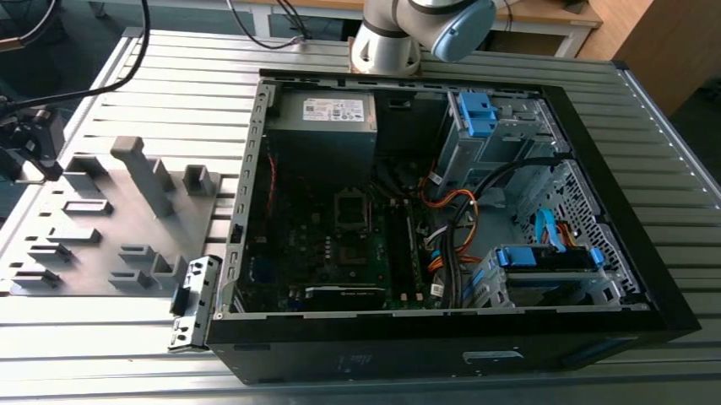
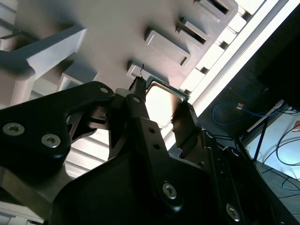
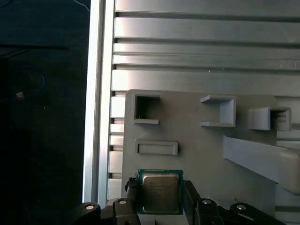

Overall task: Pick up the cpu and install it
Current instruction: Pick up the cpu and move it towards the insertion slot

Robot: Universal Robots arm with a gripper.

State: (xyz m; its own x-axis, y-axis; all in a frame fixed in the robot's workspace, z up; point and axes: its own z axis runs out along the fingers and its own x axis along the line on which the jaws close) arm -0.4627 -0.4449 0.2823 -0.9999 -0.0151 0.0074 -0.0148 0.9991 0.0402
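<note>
Ribbed metal table, grey holder tray, pincer clamped on cpu.

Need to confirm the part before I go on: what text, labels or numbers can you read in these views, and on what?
small square chip with a silver-grey metal face, held in the gripper: faint print lines, too blurred to read.
white sticker on the grey power-supply box: print too small to read.
Nothing else legible.

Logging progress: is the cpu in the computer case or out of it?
Out. The cpu is at the grey fixture tray, outside the case, right at the end effector.
</note>
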